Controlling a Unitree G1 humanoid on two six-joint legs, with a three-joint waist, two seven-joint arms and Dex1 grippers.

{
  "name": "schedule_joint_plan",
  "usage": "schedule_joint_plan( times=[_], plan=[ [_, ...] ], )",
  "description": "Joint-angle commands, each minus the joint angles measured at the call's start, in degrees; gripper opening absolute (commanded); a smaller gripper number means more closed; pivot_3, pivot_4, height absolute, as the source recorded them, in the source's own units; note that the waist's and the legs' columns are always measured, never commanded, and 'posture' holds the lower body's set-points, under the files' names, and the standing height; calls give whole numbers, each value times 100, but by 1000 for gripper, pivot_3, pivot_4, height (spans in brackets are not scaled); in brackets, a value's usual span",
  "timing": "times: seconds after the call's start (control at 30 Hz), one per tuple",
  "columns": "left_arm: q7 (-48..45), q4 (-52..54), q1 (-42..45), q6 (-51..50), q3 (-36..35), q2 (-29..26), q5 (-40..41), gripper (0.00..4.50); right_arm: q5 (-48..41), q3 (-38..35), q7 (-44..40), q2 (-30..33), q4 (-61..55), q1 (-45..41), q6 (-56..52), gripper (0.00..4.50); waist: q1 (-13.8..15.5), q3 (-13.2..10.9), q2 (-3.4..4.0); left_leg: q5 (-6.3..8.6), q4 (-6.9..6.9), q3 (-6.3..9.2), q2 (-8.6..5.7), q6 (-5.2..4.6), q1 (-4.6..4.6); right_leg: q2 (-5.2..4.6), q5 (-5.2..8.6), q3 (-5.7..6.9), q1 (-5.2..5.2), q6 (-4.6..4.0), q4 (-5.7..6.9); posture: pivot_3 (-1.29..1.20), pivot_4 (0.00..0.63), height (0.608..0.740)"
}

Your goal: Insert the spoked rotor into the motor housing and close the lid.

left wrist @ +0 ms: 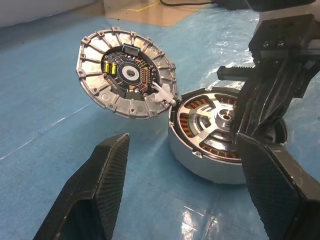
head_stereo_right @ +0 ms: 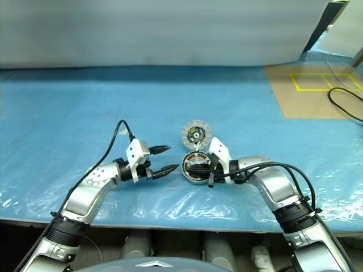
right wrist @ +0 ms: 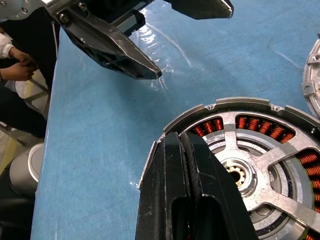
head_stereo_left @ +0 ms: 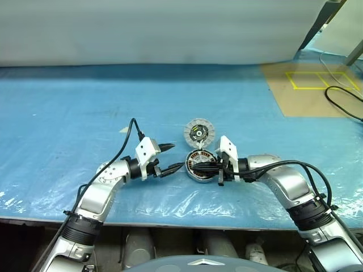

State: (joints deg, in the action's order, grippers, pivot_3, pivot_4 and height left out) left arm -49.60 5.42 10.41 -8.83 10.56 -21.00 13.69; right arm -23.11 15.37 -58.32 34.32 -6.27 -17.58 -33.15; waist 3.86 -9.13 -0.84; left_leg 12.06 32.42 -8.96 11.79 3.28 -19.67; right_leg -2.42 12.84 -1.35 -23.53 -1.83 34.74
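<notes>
The motor housing (head_stereo_left: 197,174) lies on the blue sheet, a round silver casing with copper coils (right wrist: 255,125) showing. A silver-grey spoked rotor (right wrist: 280,152) sits inside it, hub at the centre. The lid (head_stereo_left: 199,134) leans tilted just behind the housing, touching its rim; its segmented face with the dark centre and yellow mark (left wrist: 111,68) shows. My right gripper (head_stereo_left: 191,165) is shut with nothing between its fingers, which lie across the top of the housing. Just left of the housing, my left gripper (head_stereo_left: 177,156) stands open, pointing at it, apart from it.
The blue plastic sheet (head_stereo_left: 85,113) covers the table, whose front edge runs close below both arms. At the back right are a brown board with yellow tape (head_stereo_left: 317,85) and a black cable (head_stereo_left: 343,102). A person's hands (right wrist: 12,55) show beyond the table's edge.
</notes>
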Motion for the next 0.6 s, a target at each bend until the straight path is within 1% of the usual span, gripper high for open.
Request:
schedule_joint_plan(
  times=[0.03,0.1,0.13,0.23,0.33,0.4,0.47,0.6],
  plan=[
    [34,188,-51,42,-26,-24,48,3566,-592,-553,13,43,-283,-79,-656,0,11,-1,1,-1,0,0,0,-3,0,-1,0,-1,-2,0,-1,0,150,740],
    [47,195,-70,58,-30,-10,58,3566,-909,-798,-7,47,-512,-140,-931,0,13,-1,1,-4,2,1,0,-6,-4,-2,-2,-1,-16,-2,-1,0,150,740],
    [54,191,-74,74,-33,6,67,3566,-1100,-973,28,32,-645,-213,-1078,0,11,-1,1,-5,3,1,0,-6,-15,-2,-22,-2,-29,-37,0,0,150,740],
    [45,189,-50,82,-61,39,127,3566,-1467,-1295,141,12,-918,-365,-1381,0,5,-1,1,-17,-3,1,-2,14,-53,5,-27,-1,-65,-42,-2,0,150,740],
    [51,175,68,-27,-170,70,284,3566,-1415,-1345,235,80,-1047,-422,-1378,0,11,-1,2,-16,-18,1,3,17,-51,17,-27,2,-68,-43,0,0,150,740],
    [118,33,265,-201,-297,128,437,3566,-1046,-1404,605,24,-692,-529,-1159,0,13,-1,2,-16,-20,1,4,18,-50,17,-26,3,-67,-45,0,0,150,740],
    [151,-131,435,-310,-385,158,522,3566,-808,-1433,807,44,-416,-574,-1021,0,19,-1,1,-16,-13,1,0,19,-54,12,-26,2,-67,-44,-1,0,150,740],
    [335,-752,952,-631,-789,299,835,3566,-987,-1832,895,140,-194,-525,-1181,0,18,-2,3,-17,4,1,-5,18,-54,8,-26,-3,-65,-44,2,0,150,740]
  ],
)
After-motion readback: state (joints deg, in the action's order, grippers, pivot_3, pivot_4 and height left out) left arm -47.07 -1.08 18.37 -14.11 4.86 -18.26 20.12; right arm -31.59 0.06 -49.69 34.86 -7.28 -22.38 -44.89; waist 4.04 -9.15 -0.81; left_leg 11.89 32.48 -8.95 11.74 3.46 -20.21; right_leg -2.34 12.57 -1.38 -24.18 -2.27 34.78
